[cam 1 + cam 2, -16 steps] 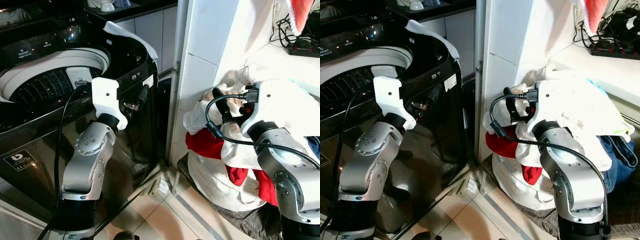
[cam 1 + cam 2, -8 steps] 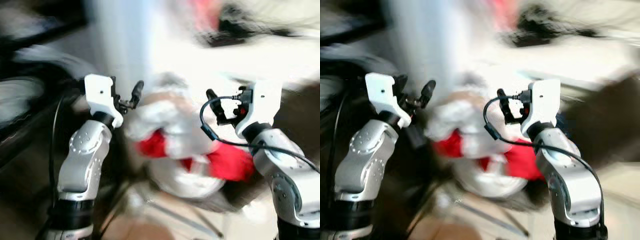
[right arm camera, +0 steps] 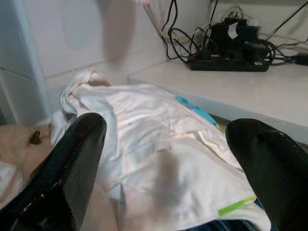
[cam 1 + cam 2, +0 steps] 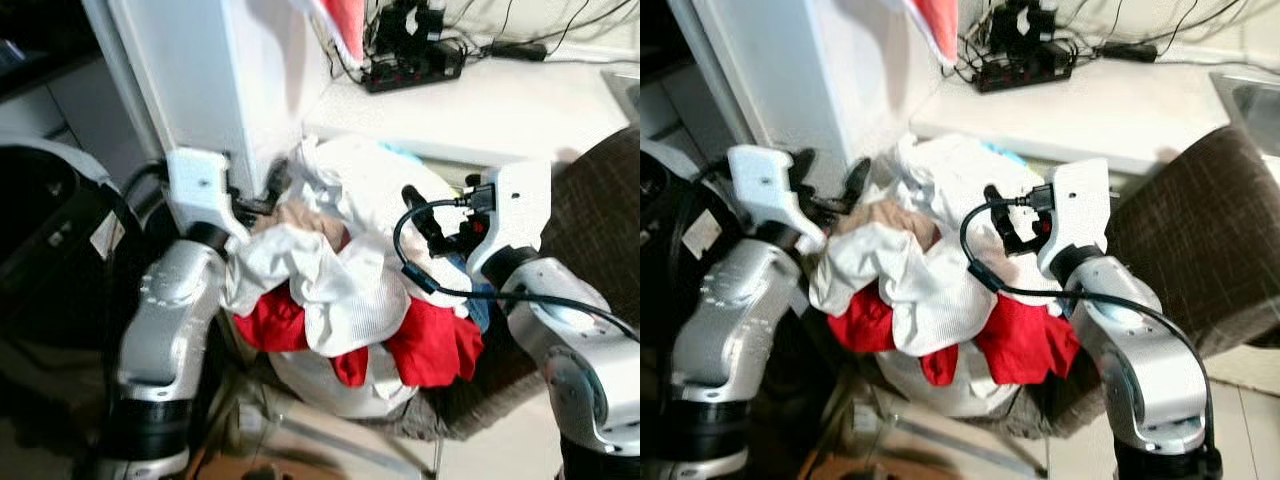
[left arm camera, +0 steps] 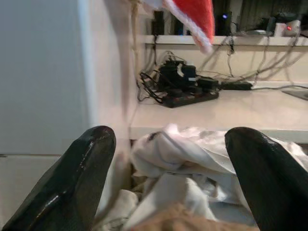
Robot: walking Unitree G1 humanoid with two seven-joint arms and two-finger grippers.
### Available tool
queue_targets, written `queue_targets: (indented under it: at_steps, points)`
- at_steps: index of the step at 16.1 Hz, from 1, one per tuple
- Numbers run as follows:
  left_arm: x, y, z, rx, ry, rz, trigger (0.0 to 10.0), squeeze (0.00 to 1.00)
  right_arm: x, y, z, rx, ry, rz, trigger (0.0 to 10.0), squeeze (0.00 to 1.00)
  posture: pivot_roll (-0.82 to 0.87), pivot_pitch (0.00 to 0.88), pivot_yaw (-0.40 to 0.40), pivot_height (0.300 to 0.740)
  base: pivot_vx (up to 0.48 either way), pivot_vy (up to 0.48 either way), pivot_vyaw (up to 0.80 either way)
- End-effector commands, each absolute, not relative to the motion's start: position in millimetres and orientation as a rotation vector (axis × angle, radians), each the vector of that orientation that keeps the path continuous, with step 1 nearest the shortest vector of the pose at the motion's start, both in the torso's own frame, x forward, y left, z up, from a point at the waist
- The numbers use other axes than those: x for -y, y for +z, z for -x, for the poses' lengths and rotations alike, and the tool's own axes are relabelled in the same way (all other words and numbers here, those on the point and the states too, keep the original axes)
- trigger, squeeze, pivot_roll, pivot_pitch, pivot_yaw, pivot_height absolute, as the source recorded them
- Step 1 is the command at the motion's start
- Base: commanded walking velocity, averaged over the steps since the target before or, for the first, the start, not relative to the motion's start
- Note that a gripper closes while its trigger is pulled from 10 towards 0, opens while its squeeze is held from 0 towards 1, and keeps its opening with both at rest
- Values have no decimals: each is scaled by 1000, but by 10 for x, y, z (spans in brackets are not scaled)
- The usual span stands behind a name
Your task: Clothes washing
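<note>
A heap of laundry (image 4: 340,270) lies on a brown seat: white pieces on top, a beige one (image 4: 305,215) near the back, red ones (image 4: 430,345) lower down. My left gripper (image 4: 258,190) is open at the heap's left rear edge, just above the beige piece. My right gripper (image 4: 440,215) is open over the heap's right side, close above the white cloth (image 3: 159,125). Neither holds anything. The black washing machine (image 4: 50,230) stands at the far left, partly cut off.
A white pillar (image 4: 200,80) rises between the machine and the heap. Behind the heap, a white counter (image 4: 520,105) carries a power strip (image 4: 415,70) with tangled cables. A red and white cloth (image 4: 345,25) hangs above. The brown woven seat (image 4: 600,220) extends to the right.
The camera has swung right, from the washing machine's open tub to the laundry heap. Both arms stay raised before me with open grippers, now at the heap.
</note>
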State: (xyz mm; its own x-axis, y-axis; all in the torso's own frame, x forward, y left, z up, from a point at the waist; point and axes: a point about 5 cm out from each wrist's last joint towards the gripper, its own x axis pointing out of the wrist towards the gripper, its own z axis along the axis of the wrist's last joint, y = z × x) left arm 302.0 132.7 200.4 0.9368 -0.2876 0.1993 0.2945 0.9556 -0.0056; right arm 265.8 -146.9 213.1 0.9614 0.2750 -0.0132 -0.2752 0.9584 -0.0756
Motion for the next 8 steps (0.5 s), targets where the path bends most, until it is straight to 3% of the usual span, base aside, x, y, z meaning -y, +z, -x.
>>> queue_targets:
  at_steps: [1, 4, 8]
  points:
    - [-1365, 2025, -3015, 204, -281, 15, 10000, 0, 1444, 2136, -2667, -11, 301, 97, 10000, 0, 22, 0, 16, 740, 0, 274, 0]
    - [-1367, 2015, -3007, 201, -284, 3, 10000, 0, 1450, 2122, -2666, -17, 302, 118, 10000, 0, 19, 0, 22, 740, 0, 305, 654]
    - [-1313, 2016, -3002, 209, -314, -2, 10000, 0, 1496, 2133, -2672, -5, 275, 94, 10000, 0, 14, 0, 29, 740, 0, 355, 0]
